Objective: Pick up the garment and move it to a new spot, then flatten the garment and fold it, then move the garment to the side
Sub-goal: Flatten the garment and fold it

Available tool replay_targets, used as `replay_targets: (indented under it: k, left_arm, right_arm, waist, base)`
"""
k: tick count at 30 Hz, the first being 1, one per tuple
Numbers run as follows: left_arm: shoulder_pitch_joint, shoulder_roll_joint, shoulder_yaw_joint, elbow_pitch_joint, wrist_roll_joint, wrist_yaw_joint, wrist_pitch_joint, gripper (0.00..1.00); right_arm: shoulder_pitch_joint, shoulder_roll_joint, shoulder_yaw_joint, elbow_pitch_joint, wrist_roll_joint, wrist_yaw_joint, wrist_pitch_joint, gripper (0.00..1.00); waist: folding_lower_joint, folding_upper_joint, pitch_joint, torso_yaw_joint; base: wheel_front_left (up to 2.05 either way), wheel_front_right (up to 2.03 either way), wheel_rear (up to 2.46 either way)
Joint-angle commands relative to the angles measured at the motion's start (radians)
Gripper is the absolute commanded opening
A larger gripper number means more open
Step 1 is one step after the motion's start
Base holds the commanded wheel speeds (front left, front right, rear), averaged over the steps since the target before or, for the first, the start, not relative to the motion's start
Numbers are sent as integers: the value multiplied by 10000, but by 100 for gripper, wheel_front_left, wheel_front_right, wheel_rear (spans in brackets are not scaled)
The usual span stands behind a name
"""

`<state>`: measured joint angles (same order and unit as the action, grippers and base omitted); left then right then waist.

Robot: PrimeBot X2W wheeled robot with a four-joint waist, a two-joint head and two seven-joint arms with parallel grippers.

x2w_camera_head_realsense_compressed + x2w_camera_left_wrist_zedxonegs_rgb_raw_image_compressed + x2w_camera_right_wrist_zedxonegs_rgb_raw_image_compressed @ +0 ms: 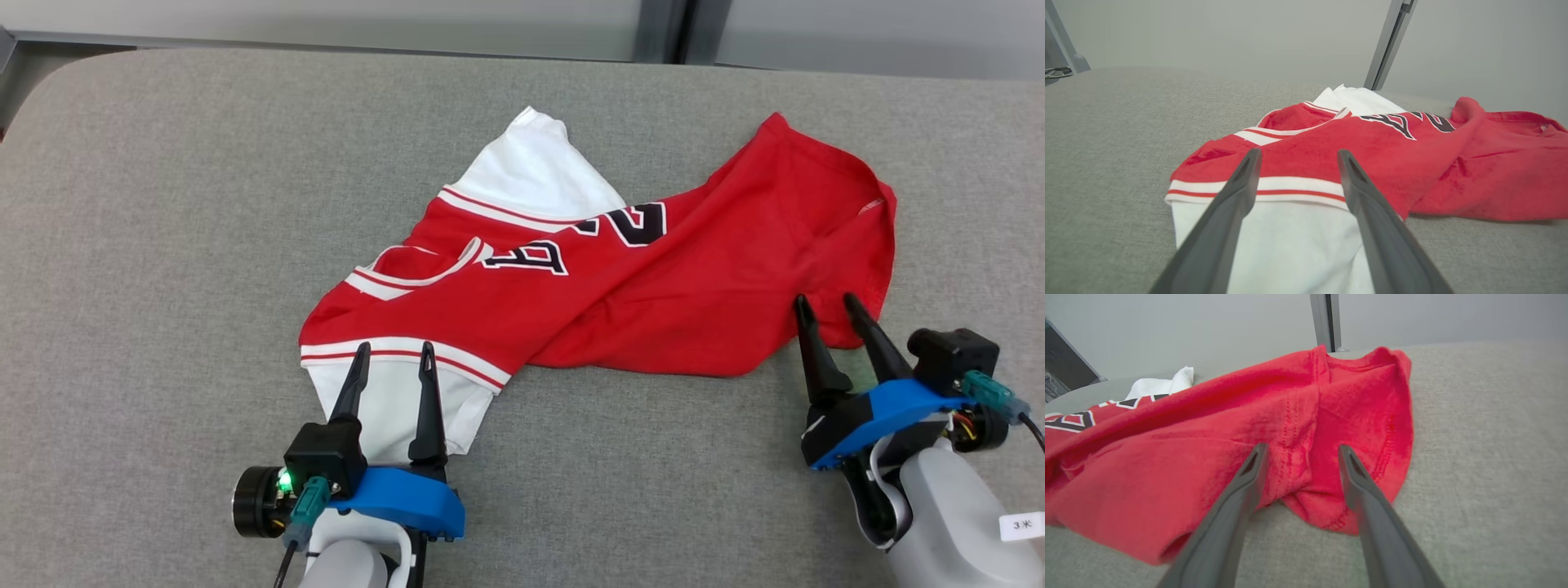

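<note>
On grey table (163, 245) garment (620, 286) lies crumpled | left gripper (394, 349) spread over white sleeve (392, 404) | right gripper (826, 300) spread at red hem corner (1331, 514) | we'd pinch both edges low, lift together evenly

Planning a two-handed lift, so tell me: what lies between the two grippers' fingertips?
In the head view, the red body of the garment spans from the left gripper to the right gripper; nothing else.
</note>
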<state>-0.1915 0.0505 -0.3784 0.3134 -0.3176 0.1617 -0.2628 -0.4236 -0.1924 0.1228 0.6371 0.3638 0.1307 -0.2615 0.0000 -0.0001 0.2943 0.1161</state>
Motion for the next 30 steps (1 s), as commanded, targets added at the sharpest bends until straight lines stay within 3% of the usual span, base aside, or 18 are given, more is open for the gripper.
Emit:
replay_targets:
  k: [1, 2, 3, 14, 23, 30]
  left_arm:
    - [-115, -2, -28, -42, 17, 27, -28, 100]
    - [-140, -2, -32, -58, 16, 37, -28, 100]
    - [-157, -2, -35, -71, 16, 45, -28, 100]
    - [-75, -2, 68, -10, 25, 44, -28, 100]
    - [275, -2, 314, 211, 57, -58, -28, 100]
    - [735, -2, 575, 383, 78, -201, -28, 100]
  right_arm:
    - [-124, 5, 64, -23, 58, 1, -46, 30]
    - [-121, -36, 111, -39, 102, 1, -46, 2]
    - [-119, -47, 148, -54, 157, 1, -46, 0]
    - [46, -309, -18, -808, 240, 1, -48, 0]
    - [-24, -744, -866, -2823, -174, 1, -48, 0]
    - [880, -965, -1017, -4182, -410, 1, -45, 0]
  waist:
    - [0, 1, 28, 28]
    - [0, 1, 50, 46]
    - [0, 1, 61, 58]
    - [0, 1, -105, -171]
    - [0, 1, -813, -575]
    - [0, 1, -1553, -975]
  base:
    - [0, 0, 0]
    - [0, 0, 0]
    - [0, 0, 0]
    - [0, 0, 0]
    - [0, 0, 0]
    - [0, 0, 0]
